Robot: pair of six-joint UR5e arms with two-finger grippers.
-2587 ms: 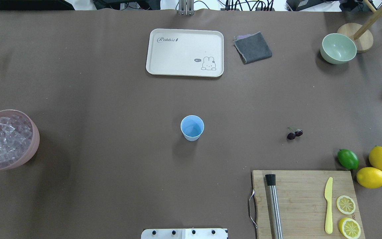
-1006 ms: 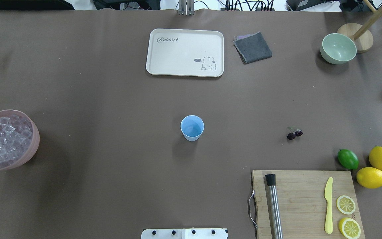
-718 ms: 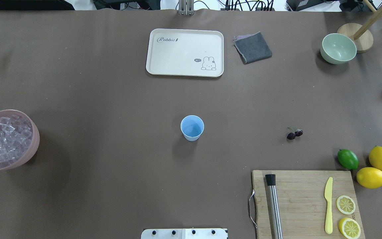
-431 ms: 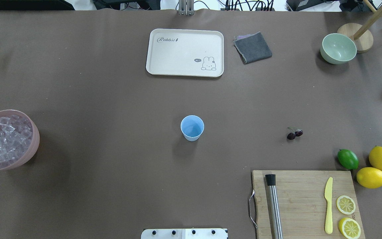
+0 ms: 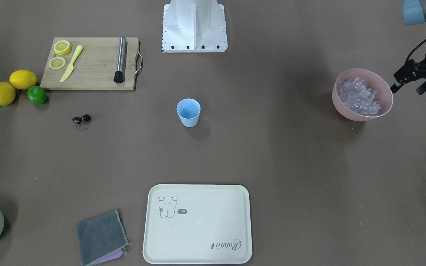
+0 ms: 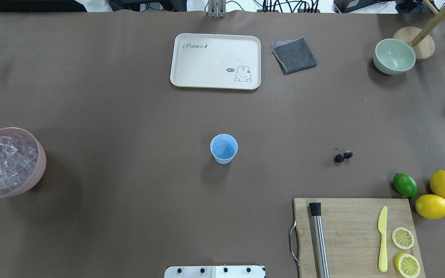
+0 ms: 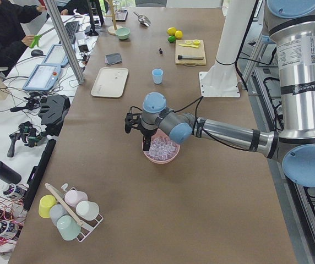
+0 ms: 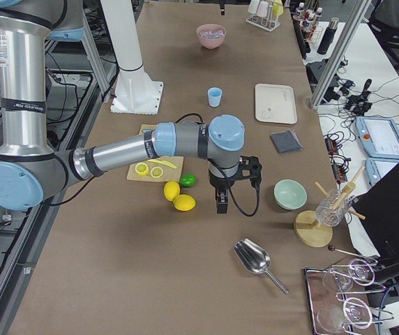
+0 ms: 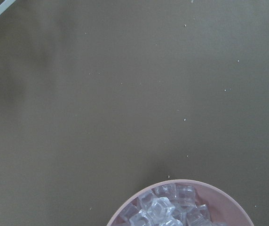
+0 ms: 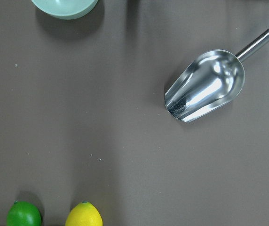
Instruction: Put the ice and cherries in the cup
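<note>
The light blue cup (image 6: 223, 148) stands upright mid-table, with nothing visible inside it. The ice (image 5: 359, 98) is piled in a pink bowl (image 5: 350, 112) at the table's left end; the left wrist view catches it (image 9: 167, 212) at the bottom edge. My left gripper (image 5: 407, 88) hangs open just outside and above that bowl, holding nothing. The cherries (image 6: 343, 156), a dark pair on green stems, lie on the table right of the cup. My right gripper (image 8: 222, 204) hovers near the lemons; it is open.
A cream tray (image 6: 215, 61), a grey cloth (image 6: 294, 55) and a pale green bowl (image 6: 394, 56) sit at the far side. A cutting board (image 6: 352, 235) holds a metal muddler, yellow knife and lemon slices. A lime (image 6: 405, 185), two lemons and a metal scoop (image 10: 205, 87) lie right.
A dark sliver of the left gripper has come in at the overhead view's left edge above the pink bowl. The cup, ice and cherries have not moved.
</note>
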